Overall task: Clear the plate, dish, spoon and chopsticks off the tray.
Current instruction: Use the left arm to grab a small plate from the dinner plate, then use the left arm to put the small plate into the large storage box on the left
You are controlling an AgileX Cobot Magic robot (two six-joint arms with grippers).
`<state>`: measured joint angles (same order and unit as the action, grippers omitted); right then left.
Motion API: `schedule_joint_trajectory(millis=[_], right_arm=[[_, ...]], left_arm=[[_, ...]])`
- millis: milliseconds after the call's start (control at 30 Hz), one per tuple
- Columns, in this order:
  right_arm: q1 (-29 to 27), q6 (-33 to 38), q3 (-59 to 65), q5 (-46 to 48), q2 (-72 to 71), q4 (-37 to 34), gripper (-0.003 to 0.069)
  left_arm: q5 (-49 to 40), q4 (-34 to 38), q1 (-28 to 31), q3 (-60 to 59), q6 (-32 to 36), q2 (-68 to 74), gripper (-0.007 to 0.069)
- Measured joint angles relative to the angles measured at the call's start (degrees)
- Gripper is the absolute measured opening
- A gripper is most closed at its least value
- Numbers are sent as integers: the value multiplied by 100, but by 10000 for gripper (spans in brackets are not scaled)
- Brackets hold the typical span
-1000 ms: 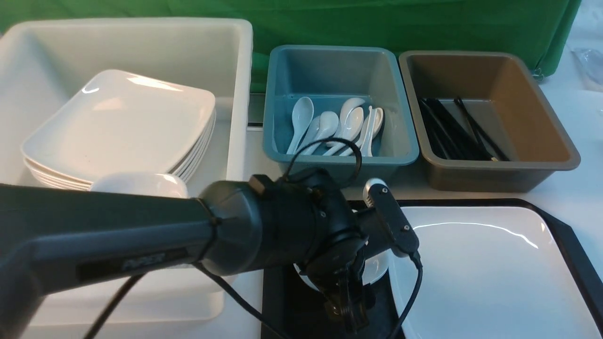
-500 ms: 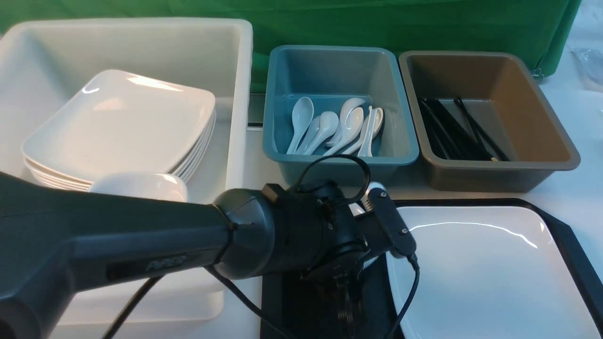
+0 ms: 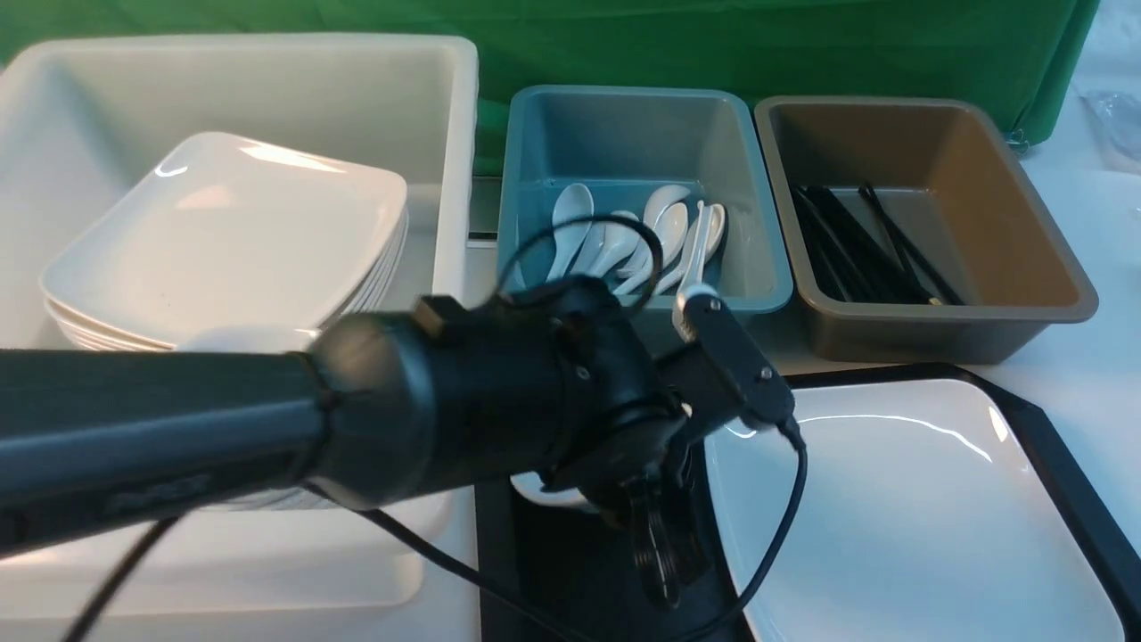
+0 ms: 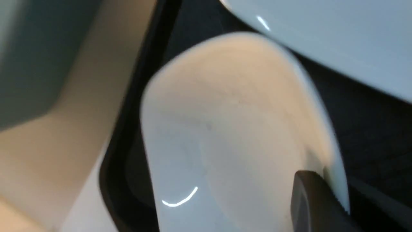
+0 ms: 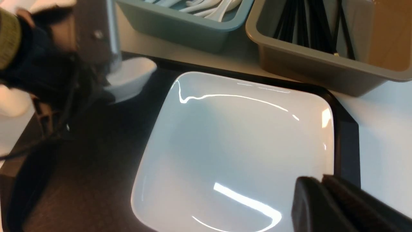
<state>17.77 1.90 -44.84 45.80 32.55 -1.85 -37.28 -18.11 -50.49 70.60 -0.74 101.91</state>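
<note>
Your left arm (image 3: pixel 223 428) covers nearly all of the dish (image 3: pixel 539 490); you see only a white sliver at the plate's (image 3: pixel 891 517) 9 o'clock. Plate and tray (image 3: pixel 1061 464) run off the frame toward 6 o'clock. In the left wrist view the dish is smeared with blur. The right gripper (image 5: pixel 323 185) is cut off by the picture's edge, and the plate's rim disappears behind its pads.

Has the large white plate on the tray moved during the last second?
Yes. In the front view the plate has shifted left and nearer to the brown tub, which has not moved.
</note>
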Motion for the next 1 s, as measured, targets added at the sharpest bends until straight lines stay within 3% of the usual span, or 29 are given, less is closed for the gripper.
schedule_joint_trajectory(millis=[400, 600, 700, 800, 1000], right_arm=[[0, 0, 0, 0, 0, 0, 81], [0, 0, 0, -9, 0, 0, 83], [0, 0, 0, -4, 0, 0, 83], [0, -6, 0, -4, 0, 0, 84], [0, -65, 0, -9, 0, 0, 84]], left_arm=[[-239, -81, 0, 305, -168, -1458, 19], [-1183, -982, 118, 762, -715, -2131, 19], [-2001, -1092, 445, 755, -913, -2303, 18], [-2777, -662, 1261, 508, -1125, -2421, 18], [-2378, -127, 1967, -140, -1105, -2442, 18]])
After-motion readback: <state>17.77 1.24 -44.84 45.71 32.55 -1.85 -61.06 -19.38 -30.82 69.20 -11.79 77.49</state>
